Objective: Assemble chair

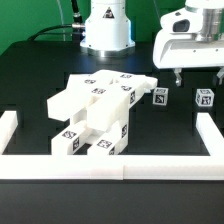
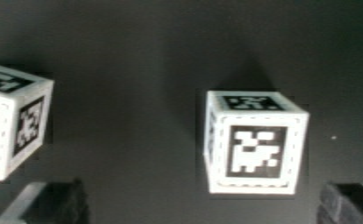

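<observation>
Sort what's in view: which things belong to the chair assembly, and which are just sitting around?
Job in hand: pile of white chair pieces; two separate tagged blocks; robot arm, jaws open above those blocks.
Just there: white border wall; black table; arm's base.

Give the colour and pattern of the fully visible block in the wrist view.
White block with black-and-white square tags; wrist view shows it best.
</observation>
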Robot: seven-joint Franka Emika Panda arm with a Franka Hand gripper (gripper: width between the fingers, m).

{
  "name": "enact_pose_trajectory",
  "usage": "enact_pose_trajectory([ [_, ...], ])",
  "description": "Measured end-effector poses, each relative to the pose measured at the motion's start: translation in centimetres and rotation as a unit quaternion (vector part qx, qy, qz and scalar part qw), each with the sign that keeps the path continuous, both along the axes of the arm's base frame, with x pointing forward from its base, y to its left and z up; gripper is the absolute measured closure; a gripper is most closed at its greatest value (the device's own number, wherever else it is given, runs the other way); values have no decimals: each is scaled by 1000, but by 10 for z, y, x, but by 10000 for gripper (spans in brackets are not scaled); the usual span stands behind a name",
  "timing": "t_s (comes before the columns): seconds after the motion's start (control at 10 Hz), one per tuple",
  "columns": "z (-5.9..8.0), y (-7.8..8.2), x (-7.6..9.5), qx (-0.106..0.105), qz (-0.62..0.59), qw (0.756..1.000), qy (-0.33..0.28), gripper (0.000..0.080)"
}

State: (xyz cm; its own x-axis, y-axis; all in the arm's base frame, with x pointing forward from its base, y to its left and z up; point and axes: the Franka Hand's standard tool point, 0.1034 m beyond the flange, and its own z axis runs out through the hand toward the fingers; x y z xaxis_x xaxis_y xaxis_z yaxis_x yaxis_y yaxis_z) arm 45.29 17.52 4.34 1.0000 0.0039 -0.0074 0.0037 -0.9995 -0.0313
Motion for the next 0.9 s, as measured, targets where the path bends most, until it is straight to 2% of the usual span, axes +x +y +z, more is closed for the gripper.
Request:
enact_pose_trajectory([
  [0.5, -28, 10, -10, -7, -6, 1000, 3, 151],
  [0.9, -37, 10, -10, -11, -5, 1000, 7, 151],
])
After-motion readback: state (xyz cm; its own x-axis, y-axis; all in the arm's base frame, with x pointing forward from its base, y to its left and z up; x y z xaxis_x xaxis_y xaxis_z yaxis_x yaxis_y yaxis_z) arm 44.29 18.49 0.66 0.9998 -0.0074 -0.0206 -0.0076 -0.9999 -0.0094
